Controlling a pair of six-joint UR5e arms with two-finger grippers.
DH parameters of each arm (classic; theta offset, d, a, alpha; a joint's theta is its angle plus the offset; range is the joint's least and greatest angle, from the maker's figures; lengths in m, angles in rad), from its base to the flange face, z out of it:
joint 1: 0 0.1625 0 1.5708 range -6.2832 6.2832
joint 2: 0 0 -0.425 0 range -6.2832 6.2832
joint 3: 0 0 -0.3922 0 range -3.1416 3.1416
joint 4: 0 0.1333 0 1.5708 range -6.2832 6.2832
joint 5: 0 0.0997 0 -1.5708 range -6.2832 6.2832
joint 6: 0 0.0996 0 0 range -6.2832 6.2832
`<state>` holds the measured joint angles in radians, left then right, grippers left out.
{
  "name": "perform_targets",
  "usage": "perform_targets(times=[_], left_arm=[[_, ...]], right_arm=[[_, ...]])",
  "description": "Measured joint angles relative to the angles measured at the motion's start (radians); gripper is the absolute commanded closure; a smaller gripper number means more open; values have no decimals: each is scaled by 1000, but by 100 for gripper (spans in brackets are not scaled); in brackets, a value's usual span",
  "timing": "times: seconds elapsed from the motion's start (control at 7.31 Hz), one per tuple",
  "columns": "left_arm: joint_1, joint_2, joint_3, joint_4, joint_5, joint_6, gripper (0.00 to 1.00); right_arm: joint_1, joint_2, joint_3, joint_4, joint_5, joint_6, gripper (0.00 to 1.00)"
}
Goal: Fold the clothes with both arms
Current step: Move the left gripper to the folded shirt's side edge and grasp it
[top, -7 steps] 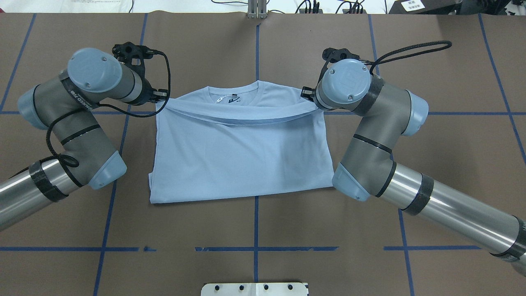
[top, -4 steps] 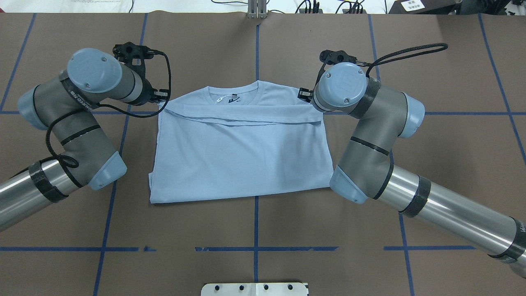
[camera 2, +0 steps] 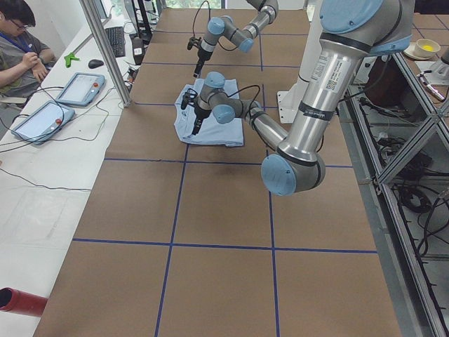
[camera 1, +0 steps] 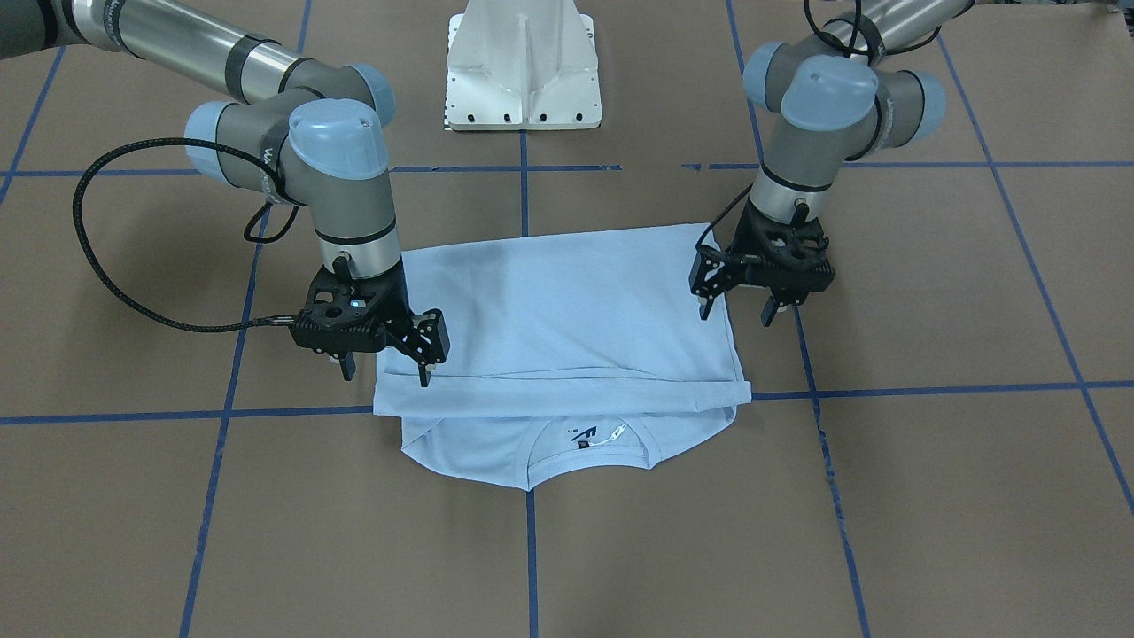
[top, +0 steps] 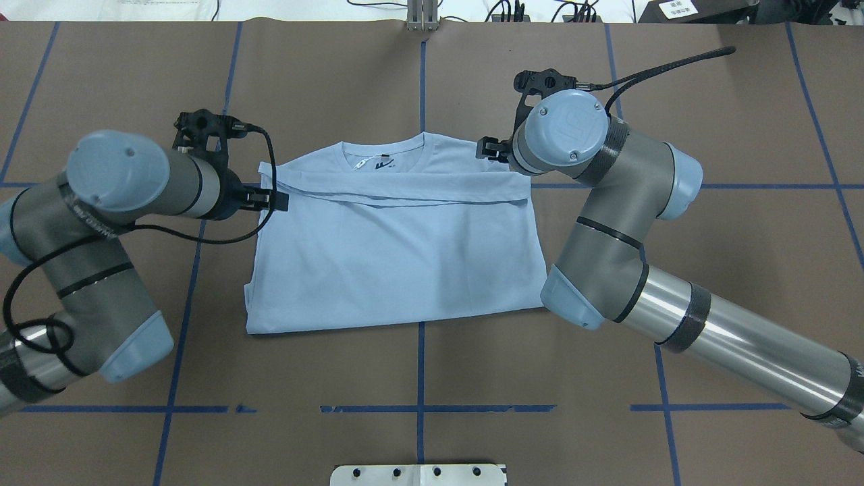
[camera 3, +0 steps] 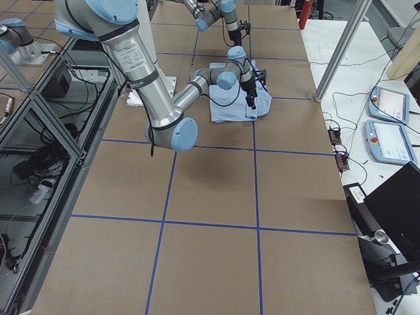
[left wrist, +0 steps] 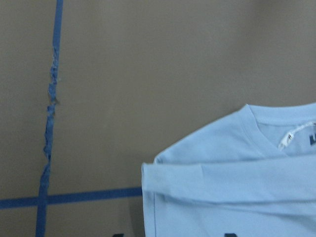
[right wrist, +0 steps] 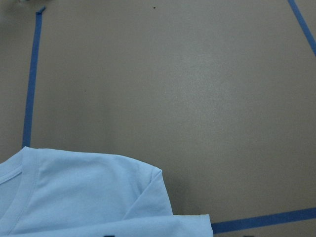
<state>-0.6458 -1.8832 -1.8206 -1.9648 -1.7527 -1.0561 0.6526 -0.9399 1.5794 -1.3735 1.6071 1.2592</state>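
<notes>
Front view: light blue T-shirt (camera 1: 567, 301) flat on the brown table (camera 1: 930, 496), folded over once. Folded edge just short of the collar (camera 1: 592, 462). Collar end far from the robot, little white tag (camera 1: 611, 434) inside. Right gripper (camera 1: 385, 377) just above the T-shirt's corner on this view's left, fingers wide apart, nothing held. Left gripper (camera 1: 737, 315) at the T-shirt's other side edge, fingers apart too, nothing between them. White base (camera 1: 523, 71) at the top.

Overhead view: T-shirt (top: 398, 263) in the middle of the table, between both arms. Left gripper (top: 270, 183) at the far left corner, spread wide and empty. Right gripper (top: 491, 152) at the far right corner, mostly hidden under its own wrist. Blue tape lines (top: 418, 408) across the table.

Left side view: T-shirt (camera 2: 214, 133) small and far off. Left gripper (camera 2: 194, 126) at its near end, right gripper (camera 2: 198, 69) beyond it. Too small here to tell apart or together. Person (camera 2: 21, 42) sitting at the top left.

Right side view: T-shirt (camera 3: 230, 111) far off, right gripper (camera 3: 252, 98) at its near end, left gripper (camera 3: 246, 29) beyond.

Left wrist view: T-shirt (left wrist: 232, 182) corner, collar and tag at the lower right, bare table around.

Right wrist view: T-shirt (right wrist: 89, 197) shoulder at the lower left, bare table above.
</notes>
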Motion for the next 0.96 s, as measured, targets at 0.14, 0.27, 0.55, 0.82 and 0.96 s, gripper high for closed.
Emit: perform_targets(times=[0.14,0.27,0.55,0.82,0.96], left_arm=[[48,64,-39,-48,21,-50,10],[94,123,-55,-111,60,-99,24],[143,173,-58,-170,98,-182,32],[181,181,-52,-179,108,-223,33],[203,181,-52,-179,112,-241,35]], right_arm=[[0,-1,3,0,1,-2,0],[1,-3,4,1,1,-4,0],[1,-3,5,1,1,-3,0],[1,-3,5,1,0,-3,0],[1,-4,5,1,0,-3,0]])
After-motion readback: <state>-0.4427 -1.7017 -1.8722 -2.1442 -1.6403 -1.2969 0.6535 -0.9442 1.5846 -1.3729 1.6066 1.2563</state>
